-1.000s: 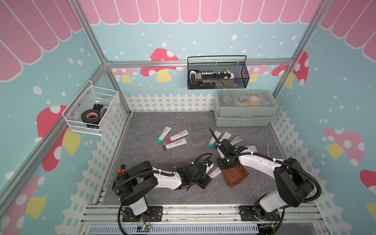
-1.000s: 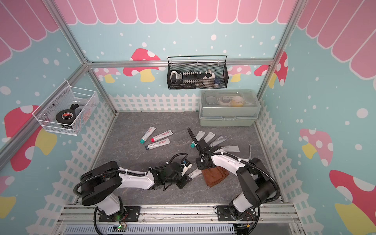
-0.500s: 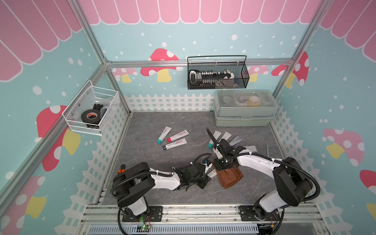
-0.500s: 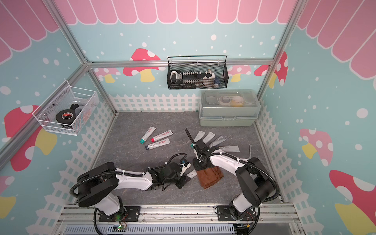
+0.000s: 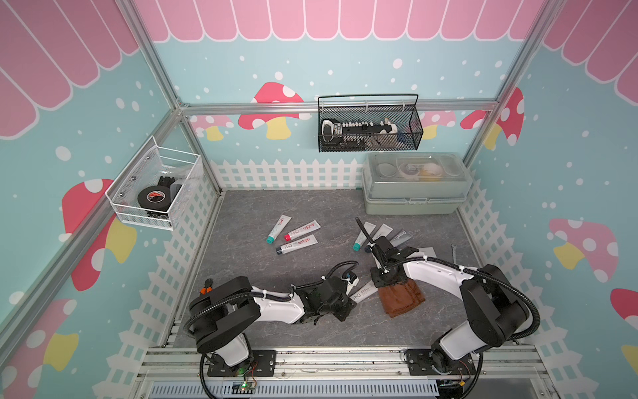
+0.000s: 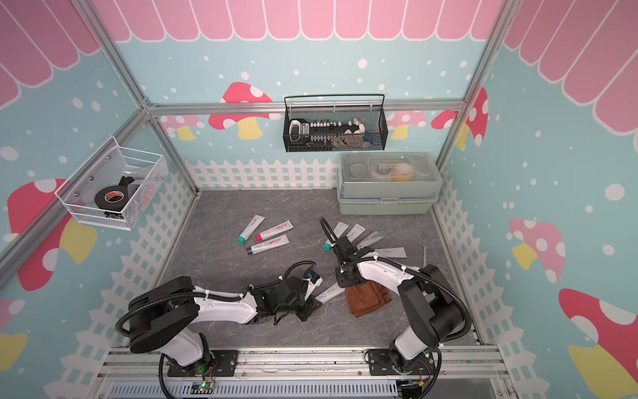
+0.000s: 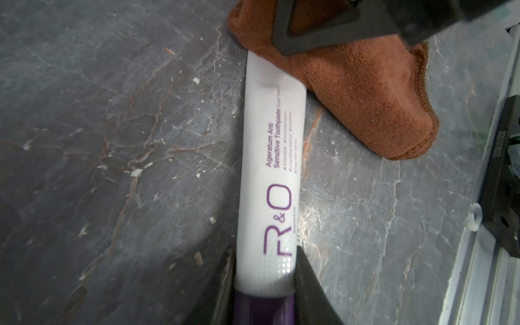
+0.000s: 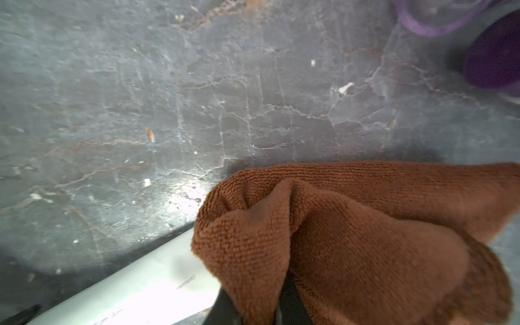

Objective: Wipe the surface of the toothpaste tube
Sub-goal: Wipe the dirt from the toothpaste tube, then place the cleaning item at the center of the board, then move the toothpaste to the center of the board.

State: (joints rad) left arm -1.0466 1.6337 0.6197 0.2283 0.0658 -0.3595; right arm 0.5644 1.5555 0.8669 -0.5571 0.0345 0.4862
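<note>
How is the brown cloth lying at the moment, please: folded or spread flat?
Folded: the brown cloth shows stacked layered edges, bunched where the right gripper pinches it, one corner over the toothpaste tube.

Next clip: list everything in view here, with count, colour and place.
held tube: 1, white with purple cap, front floor, far end under cloth
cloth: 1, brown, front floor, right of centre
loose tubes: 3 mid-floor, about 4 more further right, white or grey
box: 1, pale green, clear lid, back right corner
black basket: 1, back wall, small parts inside
white basket: 1, left wall
tape roll: 1, black, in white basket
left gripper: shut on held tube
right gripper: shut on cloth
</note>
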